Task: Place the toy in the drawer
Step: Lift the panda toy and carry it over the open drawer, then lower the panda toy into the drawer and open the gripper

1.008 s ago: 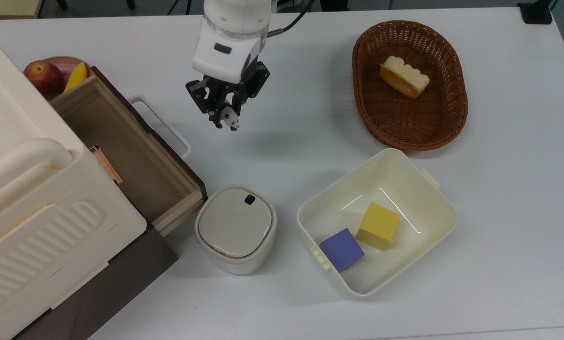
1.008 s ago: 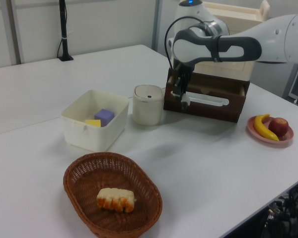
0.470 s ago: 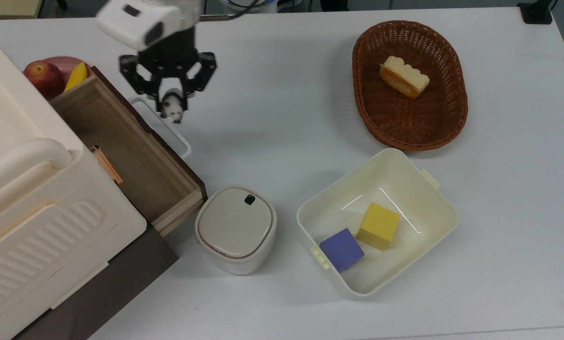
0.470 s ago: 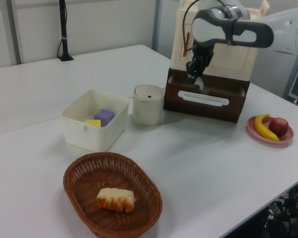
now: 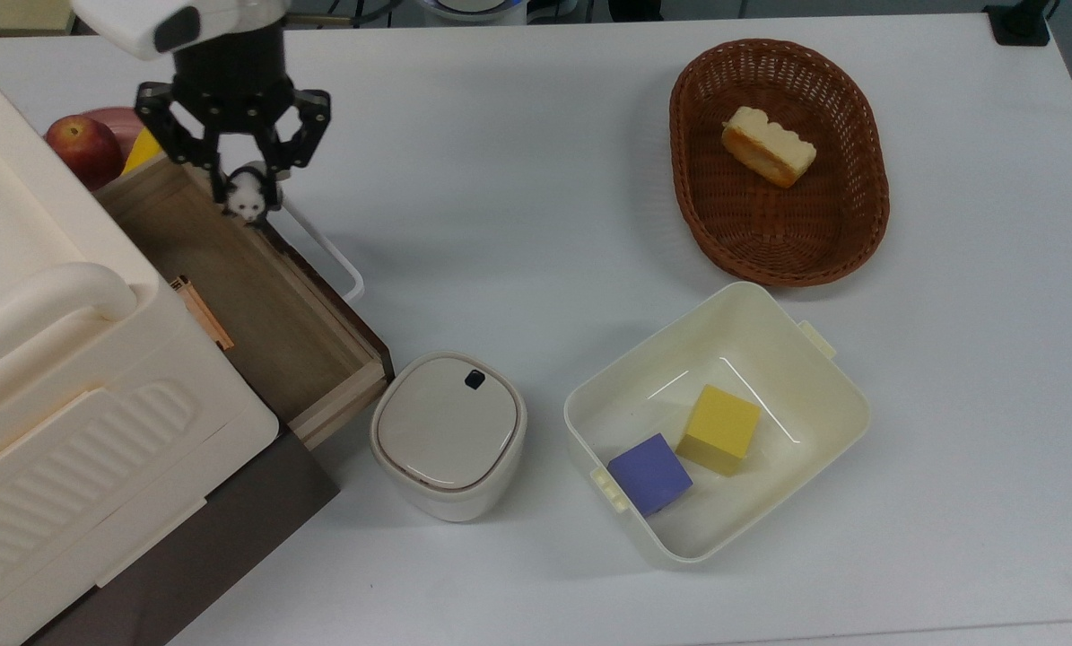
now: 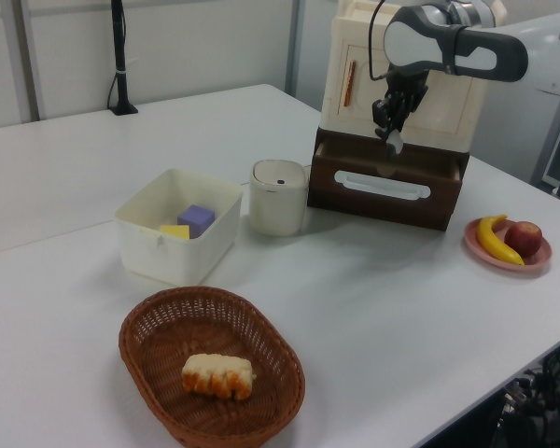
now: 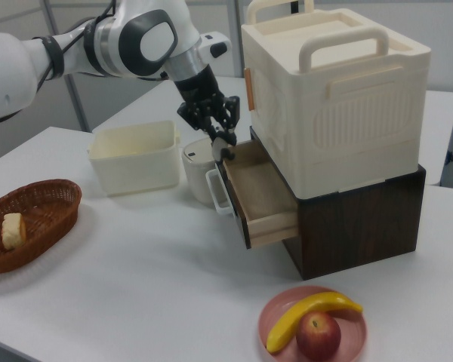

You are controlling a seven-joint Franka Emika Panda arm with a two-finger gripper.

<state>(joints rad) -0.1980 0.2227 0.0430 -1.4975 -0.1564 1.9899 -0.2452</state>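
The toy (image 5: 247, 199), a tiny black-and-white panda, hangs between the black fingers of my gripper (image 5: 247, 190), which is shut on it. It hovers over the front edge of the open wooden drawer (image 5: 257, 296), near the end by the fruit plate. The drawer has light wood sides, a dark brown front and a white loop handle (image 5: 320, 240). In the left view the toy (image 6: 394, 142) hangs just above the drawer (image 6: 392, 177). In the right view the gripper (image 7: 225, 147) holds the toy (image 7: 227, 150) over the drawer (image 7: 260, 192).
A cream storage box (image 5: 42, 359) sits on the dark cabinet above the drawer. A lidded cream pot (image 5: 448, 433) stands by the drawer's corner. A cream bin (image 5: 814, 395) holds a yellow and a purple cube. A wicker basket (image 5: 858, 224) holds bread. A fruit plate (image 7: 275, 313) lies nearby.
My gripper has carried the toy to the top view's left, from above the bare table, past the white handle, to over the drawer's front edge. Its wrist has turned on the way.
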